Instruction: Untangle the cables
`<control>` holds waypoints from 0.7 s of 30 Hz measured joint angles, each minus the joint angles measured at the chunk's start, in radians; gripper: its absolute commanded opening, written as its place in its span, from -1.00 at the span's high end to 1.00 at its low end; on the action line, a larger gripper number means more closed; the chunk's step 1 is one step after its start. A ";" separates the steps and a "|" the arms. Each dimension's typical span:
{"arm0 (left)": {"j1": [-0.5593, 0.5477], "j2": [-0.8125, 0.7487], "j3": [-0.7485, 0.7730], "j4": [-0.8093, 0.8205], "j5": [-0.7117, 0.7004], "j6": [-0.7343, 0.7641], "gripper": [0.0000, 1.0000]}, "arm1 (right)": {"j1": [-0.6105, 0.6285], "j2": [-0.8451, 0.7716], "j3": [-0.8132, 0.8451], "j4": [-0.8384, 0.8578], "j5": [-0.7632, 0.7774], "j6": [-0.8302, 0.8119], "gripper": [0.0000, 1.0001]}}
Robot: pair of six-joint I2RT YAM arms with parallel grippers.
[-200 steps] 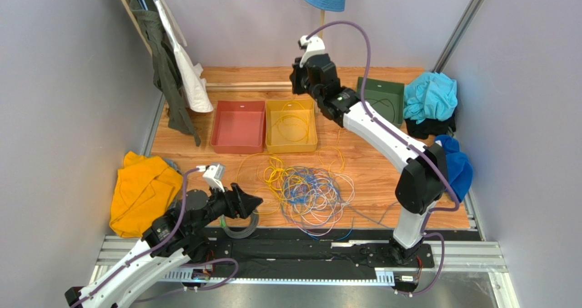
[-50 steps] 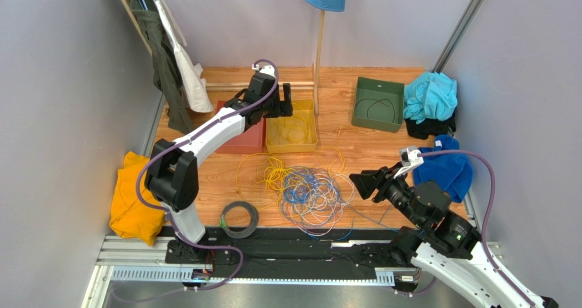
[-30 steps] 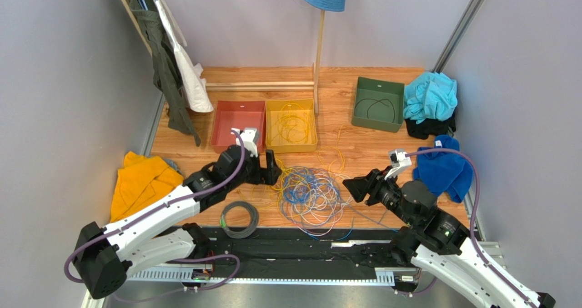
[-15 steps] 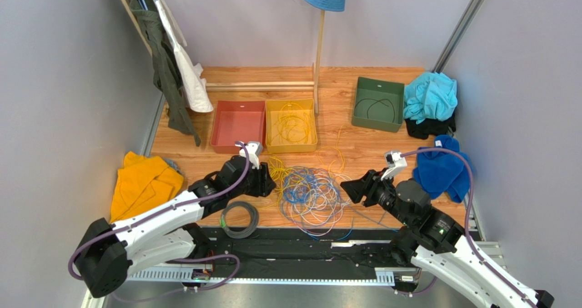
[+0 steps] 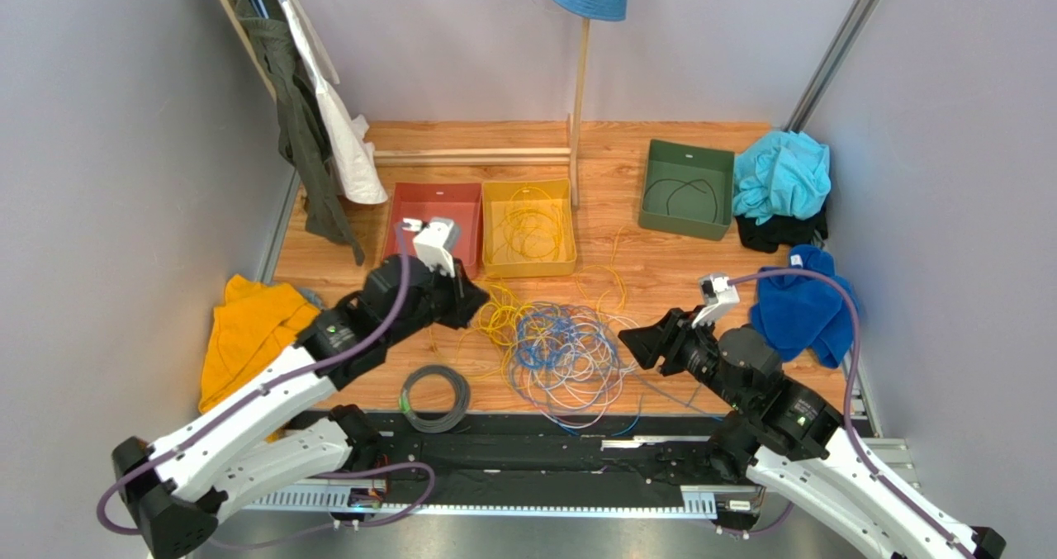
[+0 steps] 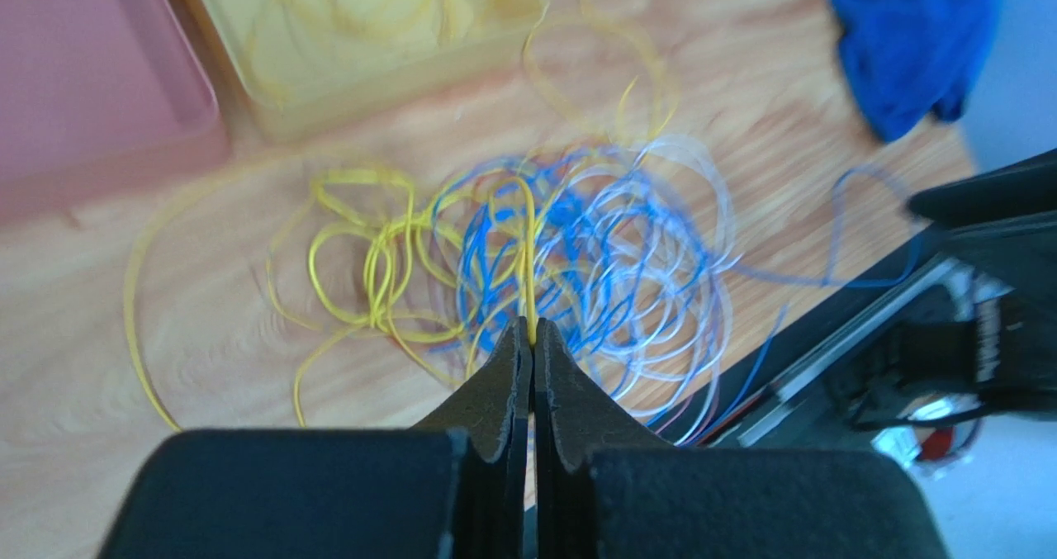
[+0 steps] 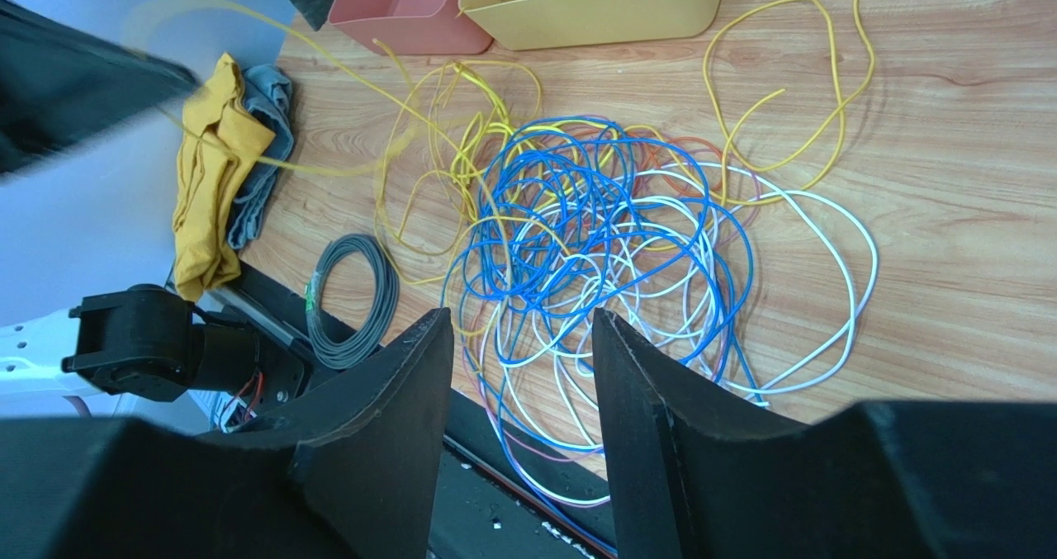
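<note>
left claw (image 6: 531, 336), step in hand: drawing one yellow cable (image 6: 527, 256) out of the tangle. judged best practice: pull slowly and straight away from the heap, watch for blue loops riding up with the strand, and stop if the whole heap starts to drag. the right claw (image 7: 521, 324) is placed to pin the heap if needed.

claw state: the left jaws are together, clamped on the yellow cable at the very tips. from the tips the strand runs down into the cables (image 5: 565, 342), which lie on the desk (image 6: 75, 336) just beyond the tips. the right claw hovers at the opposite edge of the heap, jaws apart, holding nothing. farther beyond the left claw stand a yellow tray (image 6: 397, 64) containing yellow strands and a red tray (image 6: 87, 101) touching it.
</note>
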 measured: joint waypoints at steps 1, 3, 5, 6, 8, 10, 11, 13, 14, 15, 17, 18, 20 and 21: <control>0.000 -0.015 0.054 -0.028 -0.006 0.011 1.00 | 0.000 -0.003 0.000 0.000 0.000 0.000 0.03; 0.000 -0.042 0.154 -0.060 -0.019 0.029 1.00 | 0.000 -0.012 0.000 0.000 0.000 0.001 0.03; 0.000 -0.056 0.276 -0.091 -0.034 0.050 1.00 | 0.000 -0.021 0.000 -0.001 0.000 0.001 0.04; 0.000 -0.059 0.338 -0.103 -0.041 0.061 1.00 | 0.000 -0.025 0.000 -0.001 0.000 0.001 0.03; 0.000 -0.047 0.455 -0.127 -0.049 0.083 1.00 | 0.000 -0.033 0.000 -0.002 -0.001 0.002 0.04; 0.000 -0.018 0.591 -0.158 -0.053 0.106 1.00 | 0.000 -0.041 0.000 -0.002 -0.003 0.002 0.04; 0.000 0.001 0.660 -0.164 -0.053 0.117 1.00 | 0.000 -0.046 0.000 -0.002 -0.005 0.002 0.03; 0.000 0.051 0.793 -0.187 -0.053 0.140 1.00 | 0.000 -0.053 0.000 -0.005 -0.009 0.002 0.04; 0.000 0.071 0.837 -0.188 -0.053 0.148 1.00 | 0.000 -0.057 0.000 -0.005 -0.011 0.001 0.03; 0.000 0.099 0.896 -0.209 -0.054 0.158 1.00 | 0.000 -0.060 0.000 -0.008 -0.014 0.002 0.04; -0.001 0.166 1.011 -0.238 -0.060 0.179 1.00 | 0.000 -0.072 0.000 -0.016 -0.019 0.001 0.03; -0.001 0.197 1.065 -0.257 -0.064 0.190 1.00 | 0.000 -0.079 0.000 -0.022 -0.020 0.002 0.03; -0.001 0.261 1.163 -0.290 -0.076 0.208 1.00 | 0.000 -0.095 0.000 -0.035 -0.022 0.001 0.03; -0.001 0.291 1.216 -0.313 -0.083 0.217 1.00 | 0.000 -0.105 0.000 -0.043 -0.021 0.001 0.03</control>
